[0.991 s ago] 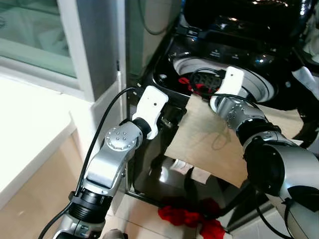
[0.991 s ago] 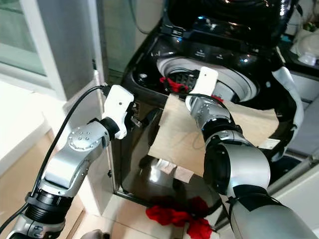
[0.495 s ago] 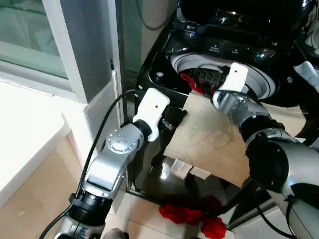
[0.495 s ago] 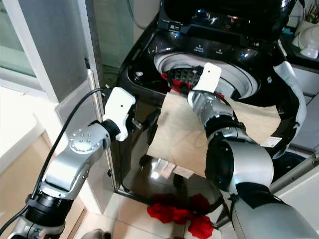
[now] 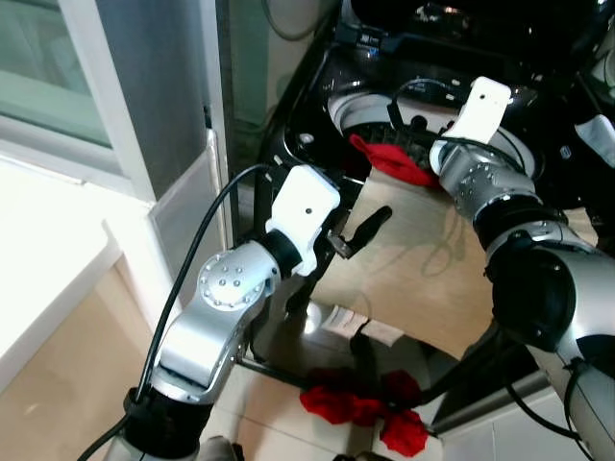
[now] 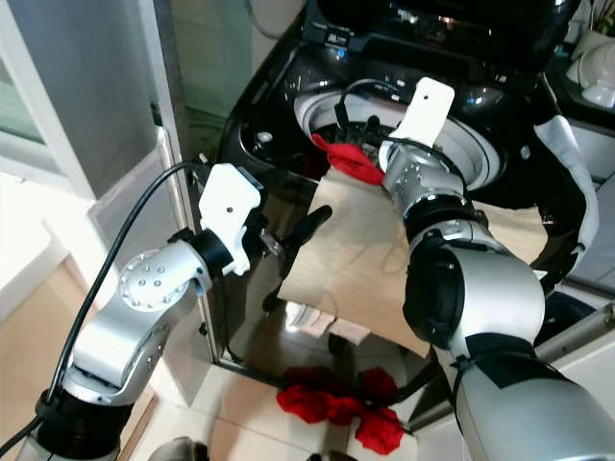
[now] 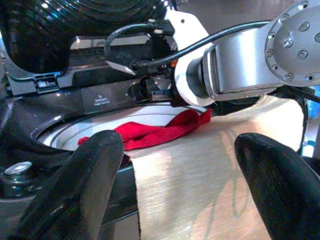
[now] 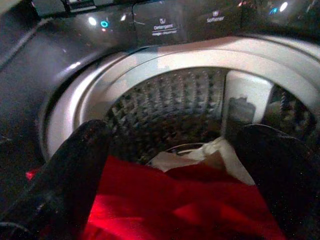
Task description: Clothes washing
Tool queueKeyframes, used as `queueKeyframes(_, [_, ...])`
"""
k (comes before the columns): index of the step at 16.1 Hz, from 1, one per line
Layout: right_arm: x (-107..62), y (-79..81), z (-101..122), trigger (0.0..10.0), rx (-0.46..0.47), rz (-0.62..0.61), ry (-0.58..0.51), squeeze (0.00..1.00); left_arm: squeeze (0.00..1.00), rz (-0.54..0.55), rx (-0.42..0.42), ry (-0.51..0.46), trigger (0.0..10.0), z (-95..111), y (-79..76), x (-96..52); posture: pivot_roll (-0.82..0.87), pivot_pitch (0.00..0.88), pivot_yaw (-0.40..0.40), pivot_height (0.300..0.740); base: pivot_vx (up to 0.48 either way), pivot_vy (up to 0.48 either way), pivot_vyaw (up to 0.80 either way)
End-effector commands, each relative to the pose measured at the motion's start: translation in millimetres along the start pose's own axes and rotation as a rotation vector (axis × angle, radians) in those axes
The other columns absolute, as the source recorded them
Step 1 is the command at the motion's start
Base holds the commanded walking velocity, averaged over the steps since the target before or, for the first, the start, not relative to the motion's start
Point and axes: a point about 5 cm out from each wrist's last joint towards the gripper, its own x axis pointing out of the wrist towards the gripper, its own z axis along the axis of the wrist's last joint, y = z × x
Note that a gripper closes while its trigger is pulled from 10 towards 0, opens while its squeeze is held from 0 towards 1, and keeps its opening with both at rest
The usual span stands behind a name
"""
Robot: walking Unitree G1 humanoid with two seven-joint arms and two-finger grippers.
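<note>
Over the washer rim, red garment (image 6: 352, 161) beneath right hand (image 6: 370, 144).

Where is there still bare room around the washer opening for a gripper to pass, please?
The drum is open at its far side, between the rim and the red cloth. The near edge is crowded: cloth, beige sheet and right gripper. The left gripper hangs open beside the sheet's corner.

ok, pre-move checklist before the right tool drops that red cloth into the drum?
1. Washer lid up: ok.
2. Right tool over the drum opening: ok.
3. Red cloth at the right tool, trailing across the rim: grip cannot tell.
4. Beige cloth draped over the washer front, not in the drum: not ok.
5. Left tool open, holding nothing: ok.
6. Red clothes on the floor: not ok.
</note>
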Motion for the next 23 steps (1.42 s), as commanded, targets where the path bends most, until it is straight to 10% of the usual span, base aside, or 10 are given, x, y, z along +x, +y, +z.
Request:
queueKeyframes(1, [-0.3, 1.5, 10, 10.0, -0.053, 0.010, -0.049, 0.00, 0.00, -0.013, 0.003, -0.002, 10.0, 0, -4.2, 1.9, 0.03, 0.000, -0.137, 0.740, 0.000, 0.000, 0.00])
queueKeyframes(10, [-7.8, 1.3, 17, 10.0, -0.216, 0.136, -0.333, 0.00, 0.00, 0.058, 0.037, 0.006, 10.0, -7, 10.4, 5.9, -0.03, 0.000, -0.107, 0.740, 0.000, 0.000, 0.00])
queueKeyframes(14, [-9.0, -20.2, -39, 10.0, -0.412, 0.259, -0.090, 0.00, 0.00, 0.044, 0.020, -0.016, 10.0, -5, 9.3, 9.0, -0.07, 0.000, -0.096, 0.740, 0.000, 0.000, 0.00])
queueKeyframes(17, [-7.5, -28.8, -40, 10.0, -0.564, 0.300, -0.008, 0.00, 0.00, 0.035, 0.024, -0.016, 10.0, -6, 10.1, 11.3, -0.08, 0.000, -0.089, 0.740, 0.000, 0.000, 0.00])
queueKeyframes(21, [-3.5, -18.1, -33, 10.0, -0.496, 0.252, 0.002, 0.00, 0.00, 0.026, 0.022, -0.025, 10.0, -3, 10.4, 13.7, -0.06, 0.000, -0.076, 0.740, 0.000, 0.000, 0.00])
queueKeyframes(23, [-2.6, -5.3, -40, 10.0, -0.283, 0.242, 0.074, 0.00, 0.00, 0.025, 0.019, -0.028, 10.0, -3, 8.9, 14.1, -0.04, 0.000, -0.089, 0.740, 0.000, 0.000, 0.00])
